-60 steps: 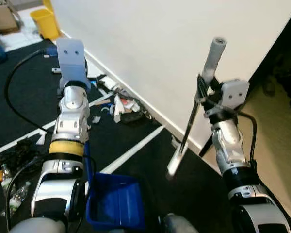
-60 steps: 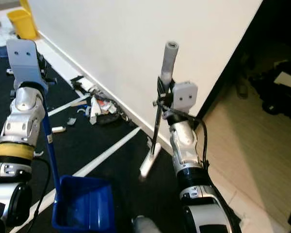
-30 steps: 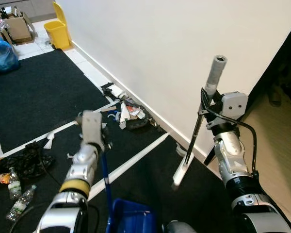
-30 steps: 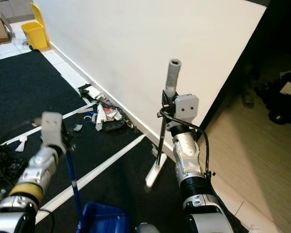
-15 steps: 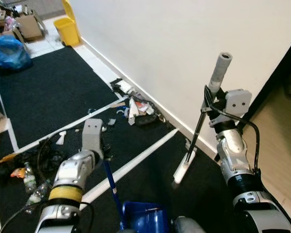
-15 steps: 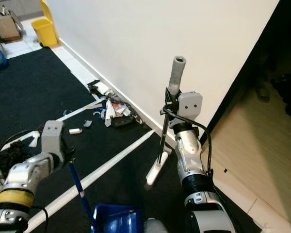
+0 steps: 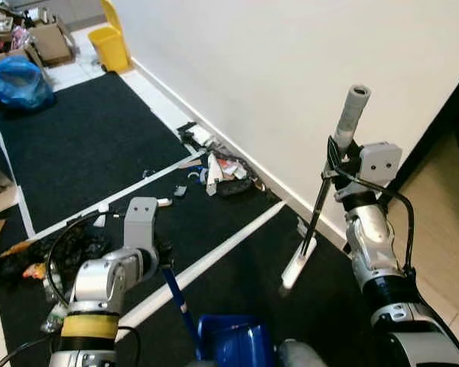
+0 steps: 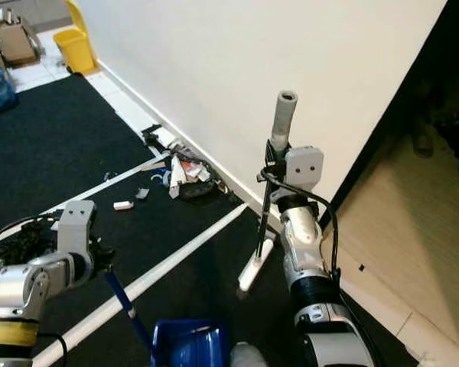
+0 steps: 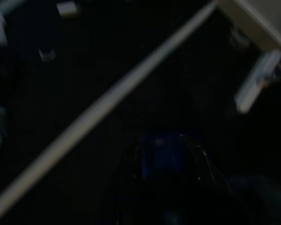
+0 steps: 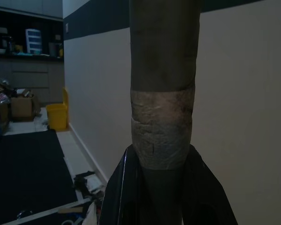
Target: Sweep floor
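Observation:
My right gripper (image 7: 333, 159) is shut on the lower part of a broom's grey grip (image 7: 351, 113). The broom stands nearly upright, and its white head (image 7: 298, 264) rests on the black mat near the wall. In the right wrist view both fingers (image 10: 119, 187) clamp the taped handle (image 10: 162, 136). Low on the left, my left gripper (image 7: 163, 262) is shut on the blue dustpan handle (image 7: 177, 297). The blue dustpan (image 7: 234, 341) sits on the mat by my feet. A litter pile (image 7: 223, 173) lies against the wall's foot.
A white line (image 7: 214, 252) crosses the black mat (image 7: 76, 145). Small scraps (image 7: 164, 202) lie near it. Bottles and black cables (image 7: 65, 248) clutter the left. A yellow bin (image 7: 116, 46), a blue bag (image 7: 19, 80) and boxes stand far back. The white wall (image 7: 275, 69) runs along the right.
My left arm has come down from head height to low on the left, tilting the dustpan handle. The camera has swung, so more floor shows. The broom stays upright in the right gripper.

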### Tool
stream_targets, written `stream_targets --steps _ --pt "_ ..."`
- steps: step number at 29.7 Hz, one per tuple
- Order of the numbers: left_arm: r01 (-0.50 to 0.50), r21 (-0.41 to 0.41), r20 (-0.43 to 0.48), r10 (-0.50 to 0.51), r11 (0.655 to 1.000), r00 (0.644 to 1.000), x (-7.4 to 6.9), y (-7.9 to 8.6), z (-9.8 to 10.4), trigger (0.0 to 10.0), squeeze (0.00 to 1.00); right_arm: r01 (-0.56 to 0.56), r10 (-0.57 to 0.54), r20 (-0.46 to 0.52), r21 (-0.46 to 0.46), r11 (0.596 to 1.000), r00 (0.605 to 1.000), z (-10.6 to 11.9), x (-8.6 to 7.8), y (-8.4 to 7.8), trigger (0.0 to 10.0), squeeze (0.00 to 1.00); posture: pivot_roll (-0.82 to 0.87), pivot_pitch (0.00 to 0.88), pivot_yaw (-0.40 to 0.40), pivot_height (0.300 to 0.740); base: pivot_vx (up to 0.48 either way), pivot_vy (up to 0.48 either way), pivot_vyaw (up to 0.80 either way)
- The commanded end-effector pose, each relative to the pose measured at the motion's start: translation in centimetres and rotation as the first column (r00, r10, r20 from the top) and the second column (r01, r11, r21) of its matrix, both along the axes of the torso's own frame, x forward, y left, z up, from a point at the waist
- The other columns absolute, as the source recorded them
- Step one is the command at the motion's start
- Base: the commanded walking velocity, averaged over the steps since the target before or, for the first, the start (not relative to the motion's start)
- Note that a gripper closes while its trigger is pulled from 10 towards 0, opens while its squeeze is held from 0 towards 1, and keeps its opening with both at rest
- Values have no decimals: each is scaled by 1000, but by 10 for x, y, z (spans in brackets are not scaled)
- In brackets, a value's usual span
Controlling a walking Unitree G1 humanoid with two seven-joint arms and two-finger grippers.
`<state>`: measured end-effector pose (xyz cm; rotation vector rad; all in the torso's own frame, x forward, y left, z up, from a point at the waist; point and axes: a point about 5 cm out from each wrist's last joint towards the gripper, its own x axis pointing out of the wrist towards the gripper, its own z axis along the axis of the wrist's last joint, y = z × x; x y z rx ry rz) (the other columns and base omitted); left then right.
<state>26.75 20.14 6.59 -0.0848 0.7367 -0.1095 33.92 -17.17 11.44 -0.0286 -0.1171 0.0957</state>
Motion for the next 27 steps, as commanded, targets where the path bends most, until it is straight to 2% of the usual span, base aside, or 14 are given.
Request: stream_targets --steps 1,2,3,4,6,8,9,11,13,16,18,20,24,27 --pt "-24 55 201 12 998 980 20 3 28 10000 0 5 -4 36 -14 1000 999 6 1 -2 10000 0 81 41 8 740 0 0 0" --pt "-34 78 265 12 996 964 28 4 39 10000 0 6 -6 37 -16 1000 999 7 1 -3 10000 0 81 41 8 740 0 0 0" --pt "-34 78 265 12 996 964 28 4 39 10000 0 6 -6 37 -16 1000 999 7 1 -3 10000 0 81 41 8 740 0 0 0" --pt "-13 105 357 -26 994 934 38 4 59 10000 0 9 -8 38 -20 1000 999 7 1 -5 10000 0 81 37 2 740 0 0 0" --pt "-13 105 357 -26 994 934 38 4 59 10000 0 9 -8 38 -20 1000 999 7 1 -5 10000 0 81 37 2 740 0 0 0" --pt "32 164 398 -96 986 912 43 5 67 10000 0 20 -18 43 -28 999 999 10 3 -9 10000 0 79 29 -4 740 0 0 0" --pt "32 164 398 -96 986 912 43 5 67 10000 0 20 -18 43 -28 999 999 10 3 -9 10000 0 79 29 -4 740 0 0 0" --pt "59 228 403 -149 972 903 45 7 66 10000 0 33 -30 50 -47 998 998 12 4 -12 10000 0 75 21 -8 740 0 0 0" --pt "117 278 369 -219 953 903 46 9 61 10000 0 48 -45 54 -58 997 998 15 6 -17 10000 0 74 20 -9 740 0 0 0" --pt "143 258 320 -225 955 920 46 13 53 10000 0 64 -60 57 -71 995 997 16 7 -21 10000 0 74 20 -9 740 0 0 0" --pt "130 253 308 -208 959 928 47 18 49 10000 0 70 -66 58 -71 995 996 17 7 -22 10000 0 76 16 -6 740 0 0 0" --pt "94 213 266 -150 972 952 48 31 38 10000 0 90 -86 61 -69 993 994 19 8 -28 10000 0 71 18 -4 740 0 0 0" --pt "37 158 220 -71 987 973 48 42 31 10000 0 95 -90 60 -71 993 994 19 8 -30 10000 0 69 21 -5 740 0 0 0" --pt "30 159 203 -62 987 977 48 46 27 10000 0 93 -89 59 -73 993 994 18 8 -30 10000 0 69 22 -6 740 0 0 0"
